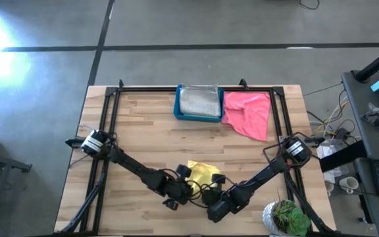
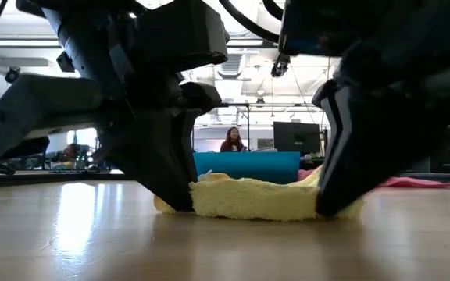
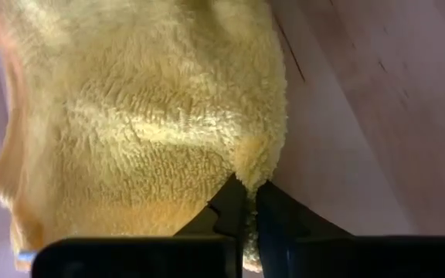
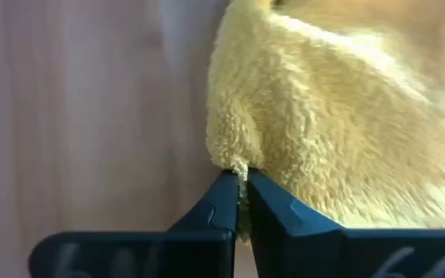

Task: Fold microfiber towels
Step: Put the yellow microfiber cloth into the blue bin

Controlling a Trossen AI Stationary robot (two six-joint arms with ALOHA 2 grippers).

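The yellow microfiber towel lies bunched on the wooden table near its front edge; in the low view the towel rests flat on the wood between both arms. My left gripper is shut on the towel's near left corner, and in the low view the left gripper stands at the towel's left end. My right gripper is shut on the near right corner, at the towel's right end. A pink towel lies spread at the back right. My left gripper pinches a small tuft at the yellow towel's near left corner between its two fingertips. It comes slanting down from the table's left side. The rest of the towel lies on the table. My right gripper pinches the towel's near right corner between its two fingertips, also slanting down from the right side. The corner stands slightly raised while the towel's body rests on the wood.
A blue bin at the back middle holds a grey towel. A potted plant stands at the near right corner. Black frame rails run along the table's sides. A person sits in the room beyond.
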